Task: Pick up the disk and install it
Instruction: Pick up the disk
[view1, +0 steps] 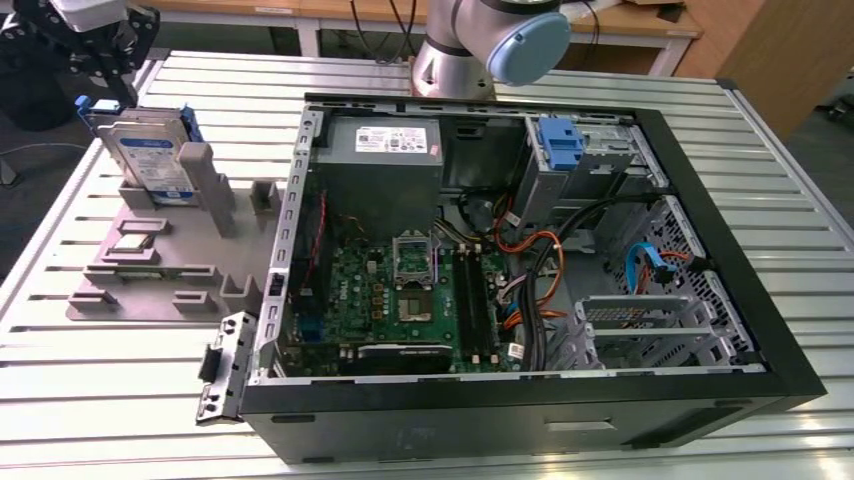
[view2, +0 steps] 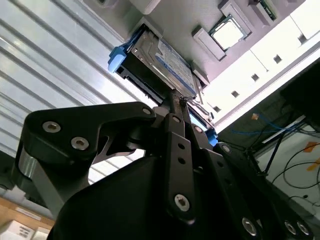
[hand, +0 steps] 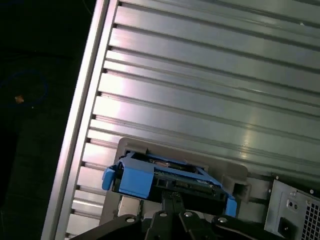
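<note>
Disk (view1: 144, 152): flat silver-grey rectangular drive, blue-and-white label, blue plastic rails, upright in grey plastic fixture (view1: 150, 292) on slatted metal surface (view1: 120, 400). Black tool (view2: 173, 101) at its edge; grip closed.

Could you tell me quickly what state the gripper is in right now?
Gripper: closed; it is right by the disk.

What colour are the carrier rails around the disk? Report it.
Blue rails on the disk; clearest in the first wrist view.
</note>
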